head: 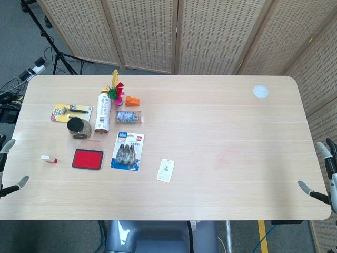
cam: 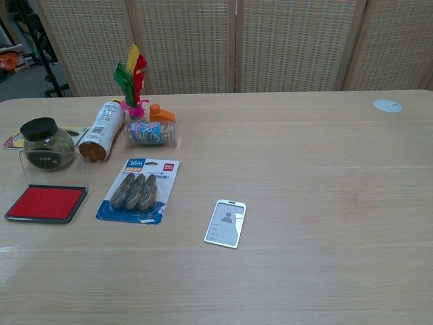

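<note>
- The left hand (head: pixel 8 166) shows only in the head view, at the left edge of the pale wooden bench (head: pixel 221 132); its fingers (head: pixel 21 182) are spread, holding nothing and just off the bench edge.
- The right hand (head: pixel 324 174) sits at the right edge in the same view, fingers (head: pixel 305 186) likewise apart with nothing in them.
- Nearest the left hand lies a small red-and-white stamp block (head: pixel 49 158), and just beside it to the right a red ink pad in an open black case (head: pixel 87 158).
- Behind the pad stands a round glass jar with a black lid (head: pixel 79 127).
- A blue blister card of tape rolls (head: pixel 128 151) lies right of the pad, and a white ID card holder (head: pixel 165 170) lies further right, well apart from the right hand.
- Further back lie a white bottle on its side (head: pixel 102 111), a razor on a yellow card (head: pixel 71 112), a clear patterned tube (head: pixel 129 116), an orange cap-shaped piece (head: pixel 132 100) and a feathered shuttlecock (head: pixel 116 89).
</note>
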